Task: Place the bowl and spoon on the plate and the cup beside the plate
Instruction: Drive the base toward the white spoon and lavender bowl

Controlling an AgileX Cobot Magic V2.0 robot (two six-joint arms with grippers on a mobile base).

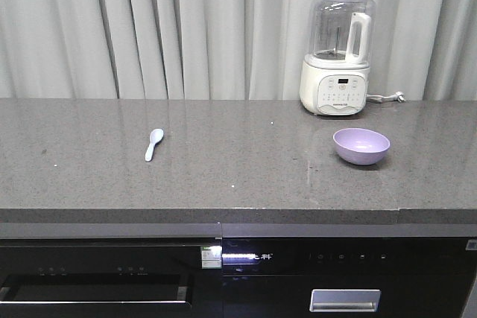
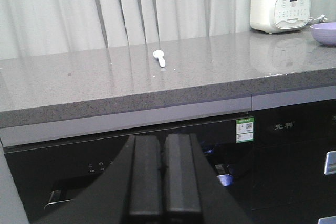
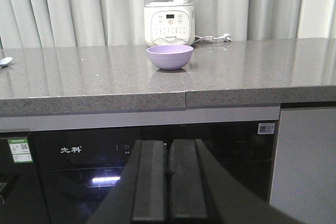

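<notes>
Left pincer, right pincer closed, empty; blender behind bowl, spoon apart

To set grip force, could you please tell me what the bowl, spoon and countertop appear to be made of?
The bowl looks like smooth lavender plastic: even colour, soft sheen. The spoon seems pale blue-white plastic, moulded in one piece. The countertop is probably polished grey speckled stone or quartz; it faintly mirrors the curtains.

The front view looks down across the counter toward curtains. Both wrist views sit lower, before the counter's edge, facing likewise; all share the bowl.
</notes>
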